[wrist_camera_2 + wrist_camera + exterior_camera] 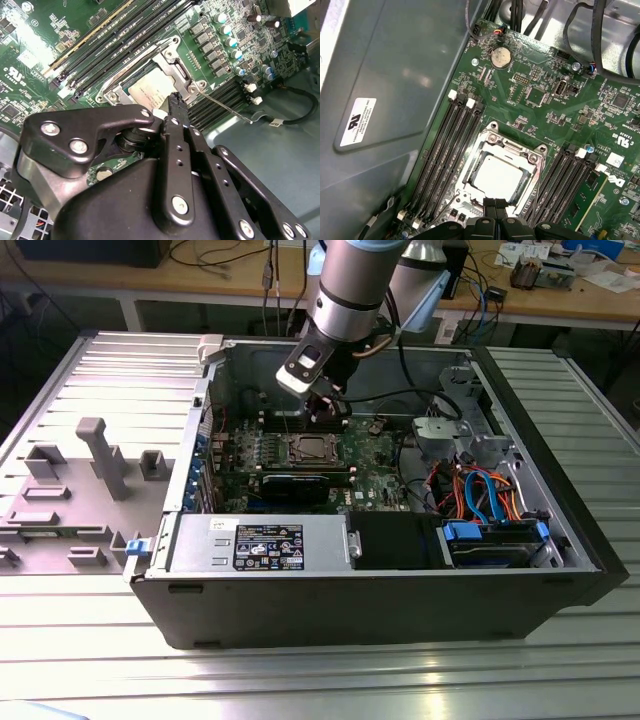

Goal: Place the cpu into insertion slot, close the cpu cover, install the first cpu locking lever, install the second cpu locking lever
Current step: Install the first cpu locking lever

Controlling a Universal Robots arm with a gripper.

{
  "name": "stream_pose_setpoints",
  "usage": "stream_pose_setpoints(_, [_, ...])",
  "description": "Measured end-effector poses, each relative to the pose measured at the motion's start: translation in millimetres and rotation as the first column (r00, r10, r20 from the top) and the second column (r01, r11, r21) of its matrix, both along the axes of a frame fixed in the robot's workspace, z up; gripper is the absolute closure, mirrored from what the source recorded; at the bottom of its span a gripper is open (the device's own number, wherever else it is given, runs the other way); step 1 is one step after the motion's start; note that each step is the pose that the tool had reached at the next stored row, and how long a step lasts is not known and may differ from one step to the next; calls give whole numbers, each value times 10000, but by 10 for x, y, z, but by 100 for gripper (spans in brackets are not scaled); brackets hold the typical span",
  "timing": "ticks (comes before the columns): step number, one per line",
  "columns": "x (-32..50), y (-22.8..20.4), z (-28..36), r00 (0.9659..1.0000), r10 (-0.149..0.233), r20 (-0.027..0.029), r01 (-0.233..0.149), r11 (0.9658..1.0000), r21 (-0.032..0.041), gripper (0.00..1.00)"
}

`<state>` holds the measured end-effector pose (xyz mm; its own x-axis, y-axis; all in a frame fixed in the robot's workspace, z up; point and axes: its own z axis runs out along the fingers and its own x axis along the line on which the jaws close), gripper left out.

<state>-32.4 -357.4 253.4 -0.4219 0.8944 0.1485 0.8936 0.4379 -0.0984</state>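
Note:
The cpu, a silver-grey square, lies flat in the insertion slot on the green board. The cpu cover, a silvery metal frame, lies down around the cpu, whose top shows through the cut-out. In the second wrist view the cpu sits under the same cover, and a thin wire locking lever sticks out sideways from the socket's corner. My gripper hovers just above the socket's edge with its black fingertips pressed together and nothing between them. The exterior view has my gripper just behind the socket.
Long black memory slots flank the socket on both sides. A black graphics card lies in front of it. The case wall stands close on one side. Cables and a drive bay fill the exterior view's right; a power supply sits in front.

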Motion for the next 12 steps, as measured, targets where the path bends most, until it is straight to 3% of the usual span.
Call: stream_pose_setpoints(12, [0, 0, 0, 9998, 198, 0, -198, 9998, 0, 89])
